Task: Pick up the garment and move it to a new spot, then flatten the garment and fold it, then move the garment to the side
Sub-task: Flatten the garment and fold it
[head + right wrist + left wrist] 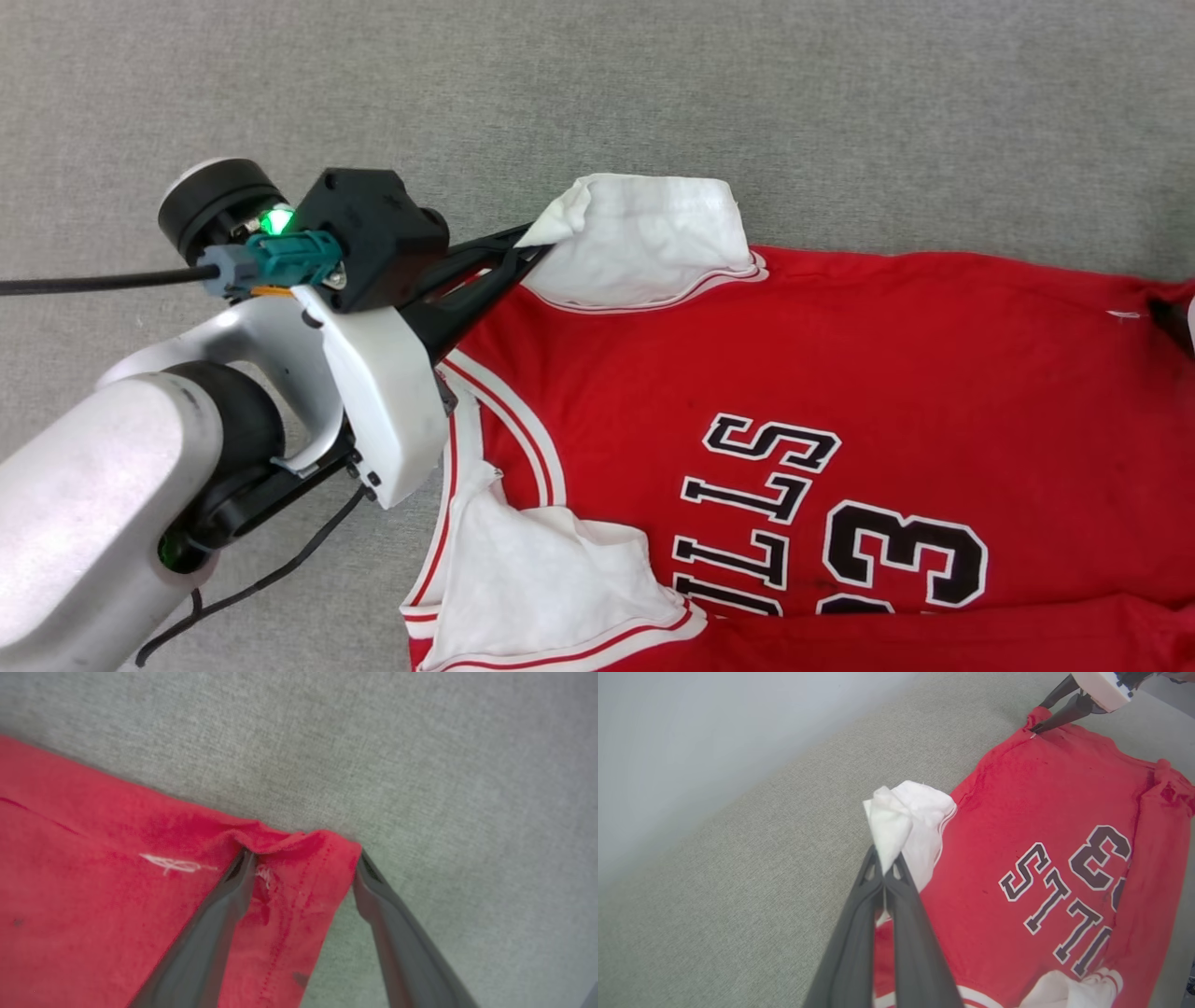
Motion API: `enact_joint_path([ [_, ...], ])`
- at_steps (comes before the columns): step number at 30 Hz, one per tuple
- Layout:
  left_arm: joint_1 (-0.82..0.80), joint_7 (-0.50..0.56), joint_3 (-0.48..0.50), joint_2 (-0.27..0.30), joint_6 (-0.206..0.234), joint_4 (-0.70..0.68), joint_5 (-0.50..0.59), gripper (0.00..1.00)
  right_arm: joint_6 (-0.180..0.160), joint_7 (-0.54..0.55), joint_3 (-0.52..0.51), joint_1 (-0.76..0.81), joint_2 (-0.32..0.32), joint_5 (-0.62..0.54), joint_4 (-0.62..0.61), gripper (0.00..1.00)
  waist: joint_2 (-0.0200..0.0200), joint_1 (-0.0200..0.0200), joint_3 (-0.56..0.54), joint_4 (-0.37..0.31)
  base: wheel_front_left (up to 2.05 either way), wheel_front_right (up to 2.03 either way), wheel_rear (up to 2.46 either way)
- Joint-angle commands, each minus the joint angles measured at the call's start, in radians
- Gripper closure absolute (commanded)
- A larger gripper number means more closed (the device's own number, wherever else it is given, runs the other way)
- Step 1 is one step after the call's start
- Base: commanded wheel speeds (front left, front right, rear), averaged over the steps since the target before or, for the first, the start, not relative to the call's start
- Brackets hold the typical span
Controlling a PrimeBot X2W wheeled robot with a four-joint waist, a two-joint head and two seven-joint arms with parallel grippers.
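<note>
We see the left arm come in from the lower left, its silver forearm and white wrist angled up and to the right, and the left gripper point(528, 248) point(883, 859) has its two dark fingers pressed together on a fold of the white sleeve point(644, 238) point(915, 812), pinching it. The right gripper point(303, 858) point(1036, 727) stands at the far bottom corner of the shirt point(840, 355) point(1041, 798) point(93, 891), fingers spread apart, with the bunched hem corner between them. The shirt is soft red knit, lying face up and mostly flat, with black white-edged lettering point(747, 504) on the chest and striped trim at the collar. The other sleeve point(541, 579) lies crumpled on the chest near the collar. Under it all is a grey, coarsely woven cloth surface point(653, 84) point(738, 882) point(420, 765), and a pale plain wall point(691, 718) rises behind its far edge.
</note>
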Motion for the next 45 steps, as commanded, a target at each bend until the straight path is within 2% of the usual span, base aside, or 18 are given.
enact_joint_path([
  [1, -0.009, -0.009, -0.005, -0.008, -0.005, 0.001, 0.008, 1.00, 0.000, 0.005, 0.032, 0.024, 0.013, -0.008, 0.044, 0.00, 0.0000, 0.0000, 0.012, 0.015, 0.00, 0.00, 0.00],
  [3, -0.009, -0.016, -0.010, -0.011, -0.005, 0.007, 0.009, 1.00, 0.000, -0.002, 0.051, 0.039, 0.020, -0.003, 0.077, 0.00, 0.0000, 0.0000, 0.013, 0.021, 0.00, 0.00, 0.00],
  [4, -0.005, -0.027, -0.019, -0.015, -0.007, 0.019, 0.010, 1.00, 0.000, -0.008, 0.065, 0.053, 0.028, 0.009, 0.114, 1.00, 0.0000, 0.0000, 0.011, 0.026, 0.00, 0.00, 0.00],
  [10, 0.019, -0.064, -0.021, -0.011, -0.007, 0.071, 0.020, 1.00, -0.001, -0.066, 0.021, 0.021, 0.034, 0.032, 0.122, 1.00, 0.0000, 0.0000, -0.045, 0.013, 0.00, 0.00, 0.00],
  [18, 0.098, -0.102, -0.005, 0.019, 0.023, 0.109, -0.015, 1.00, -0.001, -0.135, -0.053, 0.048, 0.059, 0.098, 0.090, 1.00, 0.0000, 0.0000, -0.182, -0.014, 0.00, 0.00, 0.00],
  [26, 0.255, -0.124, -0.004, 0.080, 0.089, 0.054, -0.067, 1.00, 0.000, -0.162, -0.129, 0.241, 0.070, 0.154, -0.025, 1.00, 0.0000, 0.0000, -0.300, -0.021, 0.00, 0.00, 0.00],
  [34, 0.452, -0.156, -0.033, 0.144, 0.165, -0.018, -0.107, 1.00, -0.001, -0.155, -0.181, 0.471, 0.101, 0.152, -0.122, 1.00, 0.0000, 0.0000, -0.349, -0.020, 0.00, 0.00, 0.00],
  [39, 0.542, -0.166, -0.083, 0.155, 0.171, 0.000, -0.097, 1.00, -0.001, -0.139, -0.173, 0.566, 0.109, 0.160, -0.145, 1.00, 0.0000, 0.0000, -0.356, -0.018, 0.00, 0.00, 0.00],
  [45, 0.561, -0.177, -0.137, 0.118, 0.150, 0.082, -0.060, 1.00, -0.001, -0.143, -0.133, 0.615, 0.094, 0.153, -0.123, 1.00, 0.0000, 0.0000, -0.348, -0.016, 0.00, 0.00, 0.00],
])
